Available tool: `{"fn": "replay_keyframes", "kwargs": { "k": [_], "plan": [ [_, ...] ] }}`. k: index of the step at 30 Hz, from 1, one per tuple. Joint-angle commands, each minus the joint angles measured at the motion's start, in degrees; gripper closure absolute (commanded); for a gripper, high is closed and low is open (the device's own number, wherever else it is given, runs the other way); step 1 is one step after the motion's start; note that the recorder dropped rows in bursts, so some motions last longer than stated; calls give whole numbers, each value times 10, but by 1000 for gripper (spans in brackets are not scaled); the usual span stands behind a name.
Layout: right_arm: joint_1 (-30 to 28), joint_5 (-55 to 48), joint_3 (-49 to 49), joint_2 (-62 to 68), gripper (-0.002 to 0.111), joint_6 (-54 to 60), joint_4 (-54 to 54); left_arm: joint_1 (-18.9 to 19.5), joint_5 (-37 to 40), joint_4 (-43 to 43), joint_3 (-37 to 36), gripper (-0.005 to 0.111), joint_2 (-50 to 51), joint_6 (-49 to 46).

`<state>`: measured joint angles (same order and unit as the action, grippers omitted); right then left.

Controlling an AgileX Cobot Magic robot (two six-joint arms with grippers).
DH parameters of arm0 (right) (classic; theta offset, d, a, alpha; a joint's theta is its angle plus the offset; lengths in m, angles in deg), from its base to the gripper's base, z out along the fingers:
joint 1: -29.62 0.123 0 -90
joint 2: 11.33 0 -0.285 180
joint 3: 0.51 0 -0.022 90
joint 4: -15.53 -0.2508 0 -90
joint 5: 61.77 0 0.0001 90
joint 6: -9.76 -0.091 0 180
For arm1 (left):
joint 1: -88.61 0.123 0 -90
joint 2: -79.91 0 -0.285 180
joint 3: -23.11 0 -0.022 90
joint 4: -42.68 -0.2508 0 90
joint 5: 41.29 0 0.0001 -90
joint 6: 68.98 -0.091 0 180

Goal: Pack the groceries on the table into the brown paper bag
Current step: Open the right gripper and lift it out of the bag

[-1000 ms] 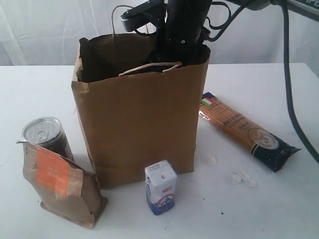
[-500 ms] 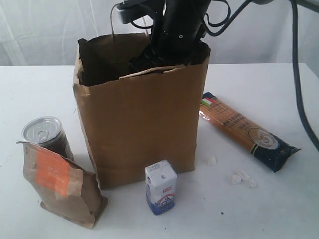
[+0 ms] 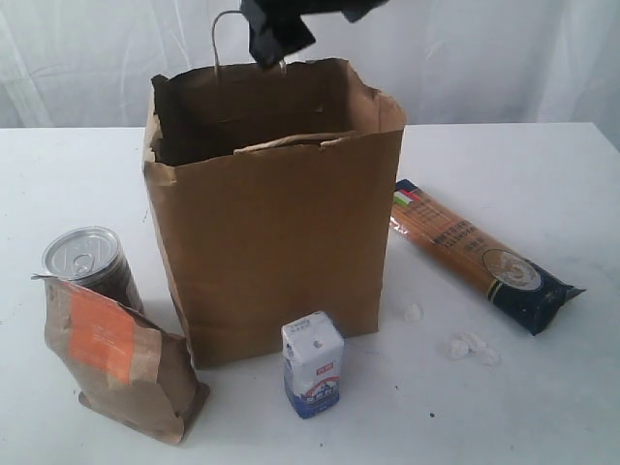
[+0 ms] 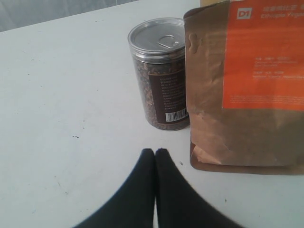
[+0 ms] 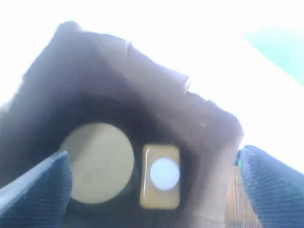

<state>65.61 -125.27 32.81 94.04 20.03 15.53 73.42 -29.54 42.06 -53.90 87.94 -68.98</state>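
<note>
The brown paper bag (image 3: 271,223) stands open mid-table. In the right wrist view my right gripper (image 5: 154,156) hangs open above its mouth, empty. On the bag's floor sit the tan-lidded jar (image 5: 97,161) and the yellow white-capped jar (image 5: 161,175). Only the right arm's black end (image 3: 276,34) shows at the exterior view's top edge. On the table stand the silver-topped can (image 3: 85,257), the orange-labelled pouch (image 3: 116,354) and the white-blue carton (image 3: 312,363), and the spaghetti packet (image 3: 480,254) lies flat. My left gripper (image 4: 155,151) is shut on nothing, low over the table, short of the can (image 4: 161,76) and the pouch (image 4: 247,85).
Small white scraps (image 3: 470,346) lie on the white table (image 3: 542,174) between the carton and the spaghetti packet. A white curtain hangs behind the table. The bag's far handle (image 3: 221,34) stands up beside the right arm.
The right arm has risen out of the bag to the top edge of the exterior view. The bag's mouth now shows unobstructed. The groceries on the table have not moved.
</note>
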Motion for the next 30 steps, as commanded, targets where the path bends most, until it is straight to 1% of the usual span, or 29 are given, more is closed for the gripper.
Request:
{"fn": "replay_keyframes", "kwargs": {
  "k": [1,6,11,15,23,27,30],
  "plan": [
    [2,40,1,-53,20,-15,0,2,-1,2,-2,107,-2,0],
    [2,42,-6,-109,20,-15,11,2,-1,2,-2,107,-2,0],
    [2,43,-59,-175,20,-33,54,2,-1,2,-2,107,-2,0],
    [2,48,-121,-237,20,-59,98,2,-1,2,-2,107,-2,0],
    [2,49,-252,-377,20,-151,174,2,-1,2,-2,107,-2,0],
    [2,48,-343,-452,20,-216,206,2,-1,2,-2,107,-2,0],
    [2,48,-422,-502,20,-257,209,2,-1,2,-2,107,-2,0]
  ]
}}
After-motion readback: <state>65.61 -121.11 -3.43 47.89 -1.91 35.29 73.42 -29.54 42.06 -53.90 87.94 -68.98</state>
